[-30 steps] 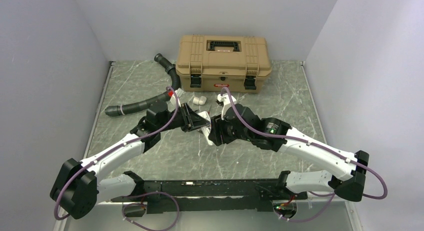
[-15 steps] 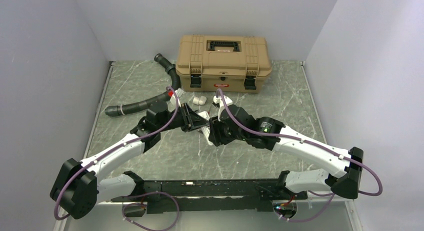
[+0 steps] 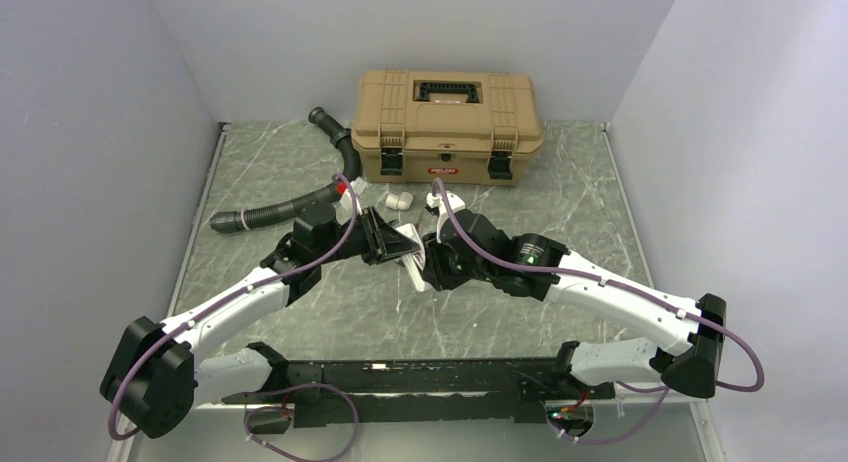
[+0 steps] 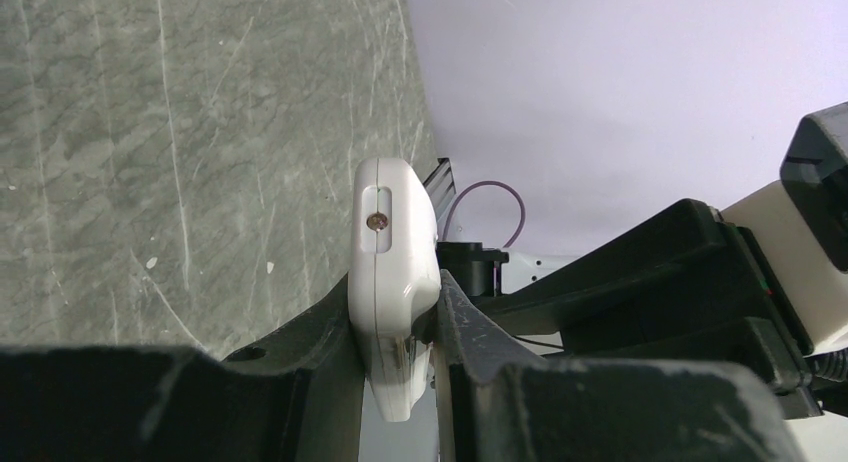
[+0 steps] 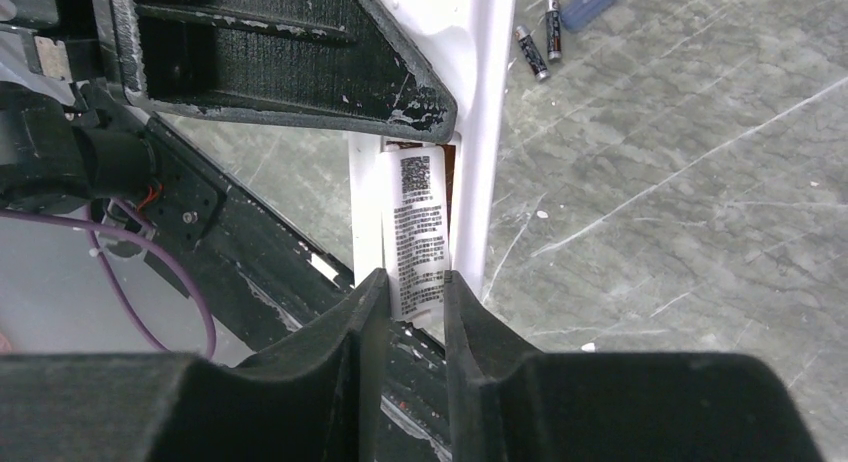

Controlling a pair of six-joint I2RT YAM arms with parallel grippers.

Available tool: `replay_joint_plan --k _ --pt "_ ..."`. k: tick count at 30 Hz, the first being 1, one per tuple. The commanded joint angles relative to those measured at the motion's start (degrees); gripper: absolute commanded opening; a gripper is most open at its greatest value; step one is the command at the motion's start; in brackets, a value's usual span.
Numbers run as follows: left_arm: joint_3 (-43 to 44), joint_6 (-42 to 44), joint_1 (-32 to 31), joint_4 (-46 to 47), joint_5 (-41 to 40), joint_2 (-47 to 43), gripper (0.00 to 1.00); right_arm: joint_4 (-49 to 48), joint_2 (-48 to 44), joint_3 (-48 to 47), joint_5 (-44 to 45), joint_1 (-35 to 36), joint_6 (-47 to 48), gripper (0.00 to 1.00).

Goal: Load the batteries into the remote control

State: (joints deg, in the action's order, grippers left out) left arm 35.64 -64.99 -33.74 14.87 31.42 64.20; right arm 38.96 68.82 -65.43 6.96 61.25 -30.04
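Marbled table (image 3: 560, 182) is carrying two loose batteries (image 5: 536, 50) | left fingers (image 4: 320, 382) are clamping the remote control (image 4: 392, 242) | right fingers (image 5: 350, 382), narrow, are pinching its labelled back panel (image 5: 418, 232)

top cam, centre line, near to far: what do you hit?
black base rail → remote control → stubby white cylinder → tan toolbox. The arms and the hose are left out, since they cross or sit off that line.
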Motion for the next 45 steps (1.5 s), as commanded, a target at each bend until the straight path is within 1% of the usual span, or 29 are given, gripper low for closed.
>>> replay_joint_plan --k 1,12,17,20,25,34,38,42,45 --pt "0.35 0.14 -0.12 3.15 0.02 -1.76 0.00 -0.12 0.19 0.10 -0.28 -0.05 0.41 0.25" --pt "0.13 0.28 -0.19 2.99 -0.01 -1.84 0.00 -0.86 -0.05 0.25 -0.87 0.00 0.98 0.11" --pt "0.21 0.26 -0.17 2.97 0.00 -1.68 0.00 -0.38 0.18 -0.11 -0.90 0.01 1.66 0.06" --pt "0.22 0.27 -0.19 2.85 -0.07 -1.47 0.00 -0.20 0.35 -0.22 -0.68 -0.04 2.40 0.00" --pt "0.69 0.97 -0.19 1.08 -0.55 -1.33 0.00 -0.67 -0.56 -0.18 -0.30 -0.06 2.94 0.00" --pt "2.23 2.63 -0.02 -4.22 -2.59 -1.26 0.00 -4.54 -6.37 1.93 3.55 -0.03 2.57 0.00" --pt "2.62 3.00 0.37 -7.04 -3.56 -1.21 0.00 -4.34 -8.38 2.30 7.03 0.00 1.78 0.00" --pt "2.13 4.00 0.94 -9.75 -4.68 -2.72 0.00 0.45 -8.05 3.04 17.14 -0.21 -0.78 0.00" --pt "1.85 5.06 1.57 -11.60 -5.19 -4.61 0.00 3.76 -4.39 5.95 23.64 -0.30 -2.62 0.00"
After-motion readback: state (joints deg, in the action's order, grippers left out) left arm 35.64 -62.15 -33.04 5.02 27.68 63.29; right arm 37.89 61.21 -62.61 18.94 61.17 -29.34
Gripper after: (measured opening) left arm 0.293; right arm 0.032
